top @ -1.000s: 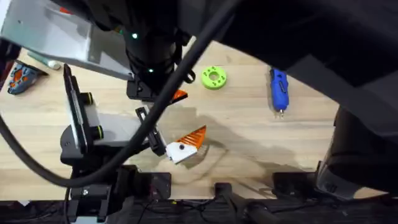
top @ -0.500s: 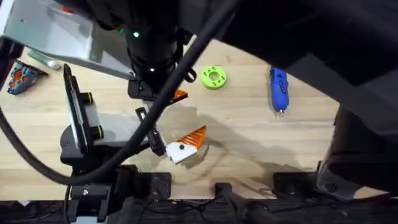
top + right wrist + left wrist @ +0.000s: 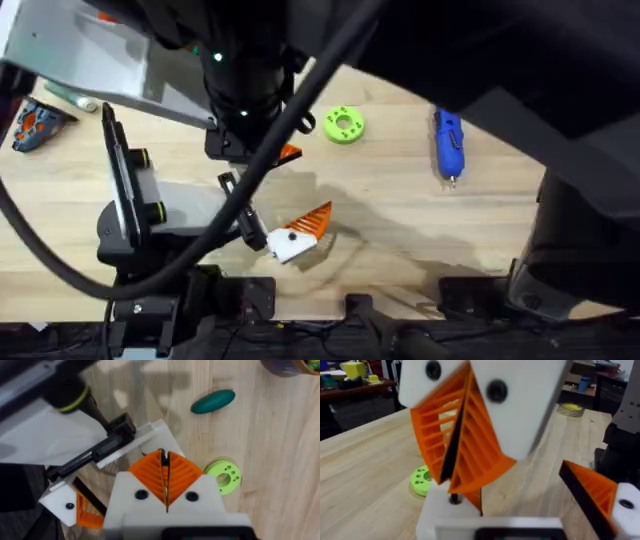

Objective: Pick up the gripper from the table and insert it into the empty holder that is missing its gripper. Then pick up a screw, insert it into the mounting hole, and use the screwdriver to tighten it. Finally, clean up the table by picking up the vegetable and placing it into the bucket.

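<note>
Nothing is shifting over the last second; both arms are staying put over the pale wooden table, and the lime-green round plastic disc and the slim blue pen-shaped screwdriver are lying just where they were; I'm reading that as a slow, careful seating rather than a stall.

The right gripper, white wedges with orange ribbed pads, is staying clenched; a thin dark strip is showing between its pads and a small orange block is poking out below them, so it seems to be placing the screw in the seated gripper part, though I'm not certain; that block is the pad of the white finger already inserted in the holder beneath the tips, so the screw step is looking under way but not clearly finished. The left gripper is standing released, its two padded fingers well apart, with the right gripper coming down between them.

For room: the disc is lying just beside the right gripper's tips; the smooth dark green oblong vegetable is lying farther out beyond them, and the dark brown bucket with the yellow rim farther still, so a clear lane is running that way; the screwdriver is resting well off to the side on open wood; the table's near edge is running close behind the left gripper, leaving little slack for backing away.
</note>
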Robot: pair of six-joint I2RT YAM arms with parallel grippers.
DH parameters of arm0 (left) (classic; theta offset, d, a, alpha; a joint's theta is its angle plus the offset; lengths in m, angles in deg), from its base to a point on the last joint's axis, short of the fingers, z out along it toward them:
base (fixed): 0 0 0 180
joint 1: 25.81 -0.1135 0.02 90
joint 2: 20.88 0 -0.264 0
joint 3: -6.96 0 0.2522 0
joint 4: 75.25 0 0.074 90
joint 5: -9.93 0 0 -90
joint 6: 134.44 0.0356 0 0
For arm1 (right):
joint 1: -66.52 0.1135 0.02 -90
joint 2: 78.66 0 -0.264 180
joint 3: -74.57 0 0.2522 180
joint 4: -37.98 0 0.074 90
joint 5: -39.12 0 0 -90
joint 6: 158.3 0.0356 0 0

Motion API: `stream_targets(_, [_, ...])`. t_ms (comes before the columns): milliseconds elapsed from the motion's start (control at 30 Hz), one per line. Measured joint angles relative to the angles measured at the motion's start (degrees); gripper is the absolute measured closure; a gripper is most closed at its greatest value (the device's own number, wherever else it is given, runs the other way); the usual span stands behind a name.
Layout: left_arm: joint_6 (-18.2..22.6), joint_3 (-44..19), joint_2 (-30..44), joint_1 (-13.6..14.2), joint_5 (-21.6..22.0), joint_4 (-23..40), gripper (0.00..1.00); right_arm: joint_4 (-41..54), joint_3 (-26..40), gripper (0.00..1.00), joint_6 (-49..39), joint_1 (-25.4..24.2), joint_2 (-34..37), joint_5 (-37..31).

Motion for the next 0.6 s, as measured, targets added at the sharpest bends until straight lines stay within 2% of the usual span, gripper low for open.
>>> stream_targets(600, [-0.44,0.0,0.0,0.0,-0.02,0.02,0.016,-0.26,0.15,0.995,0.02,0.07,1.92,1.18])
